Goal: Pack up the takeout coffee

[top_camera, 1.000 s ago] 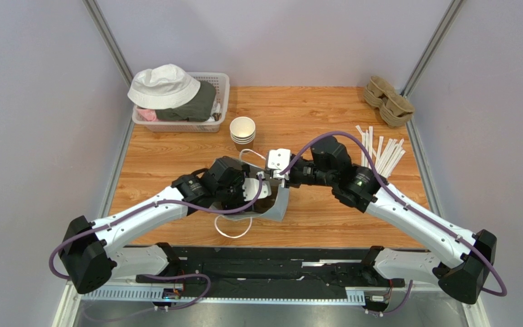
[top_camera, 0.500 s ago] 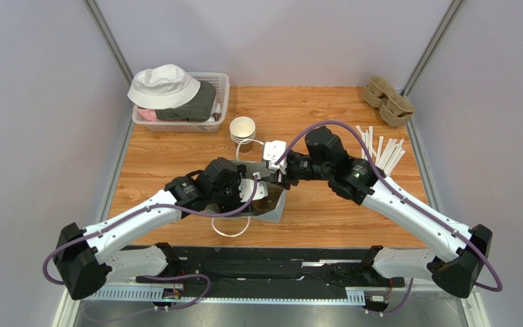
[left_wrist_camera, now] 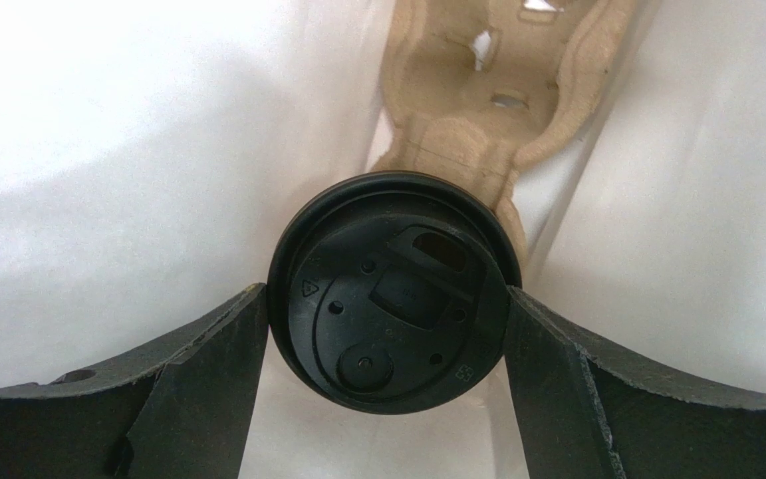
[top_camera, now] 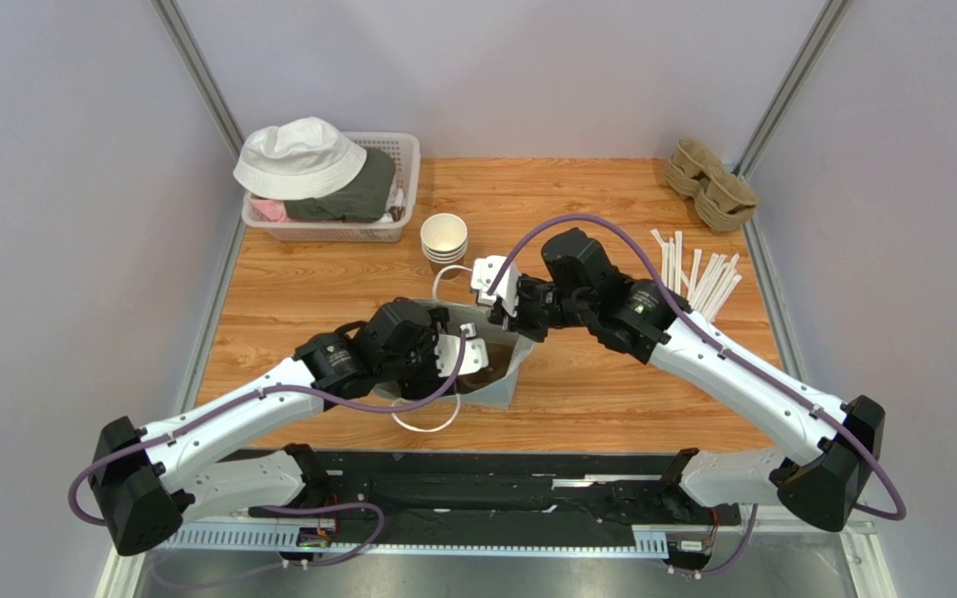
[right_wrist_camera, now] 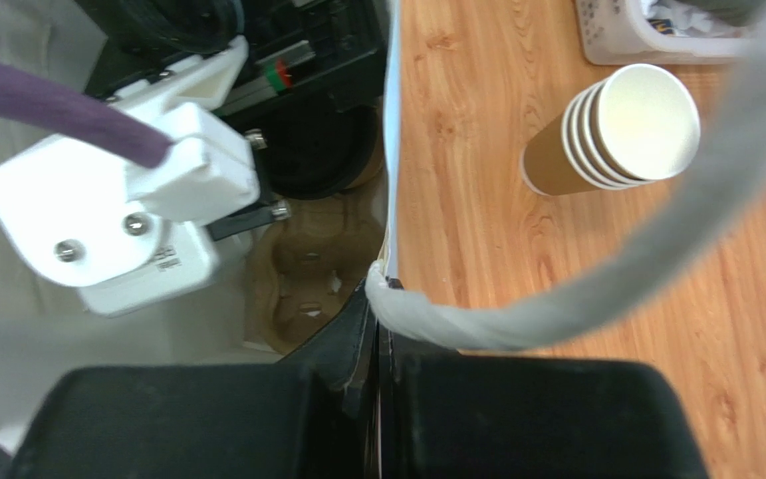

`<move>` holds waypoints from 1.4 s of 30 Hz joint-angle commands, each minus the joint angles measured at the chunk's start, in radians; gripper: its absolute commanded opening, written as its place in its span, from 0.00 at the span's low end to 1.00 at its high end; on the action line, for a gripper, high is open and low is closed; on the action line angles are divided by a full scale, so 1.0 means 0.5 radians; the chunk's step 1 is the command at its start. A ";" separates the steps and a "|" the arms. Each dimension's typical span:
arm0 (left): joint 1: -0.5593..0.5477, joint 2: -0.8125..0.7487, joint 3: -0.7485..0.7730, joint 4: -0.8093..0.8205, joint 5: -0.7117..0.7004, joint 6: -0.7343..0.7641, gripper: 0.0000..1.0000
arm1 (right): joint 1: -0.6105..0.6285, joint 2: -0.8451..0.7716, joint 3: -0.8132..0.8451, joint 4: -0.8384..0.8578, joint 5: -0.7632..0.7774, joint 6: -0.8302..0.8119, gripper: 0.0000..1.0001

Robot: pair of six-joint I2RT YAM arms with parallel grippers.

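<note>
The takeout coffee (left_wrist_camera: 389, 299) shows its round black lid face-on in the left wrist view, inside a white paper bag (top_camera: 511, 371). My left gripper (left_wrist_camera: 387, 297) reaches into the bag, and its two fingers (left_wrist_camera: 212, 379) press the lid's rim from either side. A brown pulp cup carrier (left_wrist_camera: 477, 130) lies deeper in the bag beyond the cup. My right gripper (right_wrist_camera: 377, 334) is shut on the bag's upper rim, right where the white twisted handle (right_wrist_camera: 557, 299) is attached. From above, the right gripper (top_camera: 505, 309) holds that rim at the bag's far side.
A stack of lidless paper cups (top_camera: 444, 239) stands just behind the bag. A basket (top_camera: 404, 150) with a white hat sits at the back left. Paper straws (top_camera: 696, 274) and stacked pulp carriers (top_camera: 711, 185) lie at the right. The bag's other handle (top_camera: 427, 424) loops toward the near edge.
My right gripper has moved a little lower with the bag's rim. The left arm has risen a little, still inside the bag.
</note>
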 commanded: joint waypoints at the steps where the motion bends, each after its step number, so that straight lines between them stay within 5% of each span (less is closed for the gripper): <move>1: -0.010 -0.083 0.039 0.135 -0.083 -0.020 0.00 | 0.001 0.016 0.066 0.204 0.233 0.004 0.00; 12: -0.019 -0.141 -0.117 0.478 -0.255 0.044 0.00 | 0.182 -0.333 -0.357 0.745 0.696 -0.315 0.00; 22: -0.019 -0.073 -0.200 0.644 -0.378 -0.268 0.00 | 0.443 -0.536 -0.842 1.257 1.028 -0.600 0.00; 42: -0.019 -0.065 -0.026 0.316 -0.525 -0.492 0.00 | 0.467 -0.604 -0.913 1.289 0.994 -0.751 0.00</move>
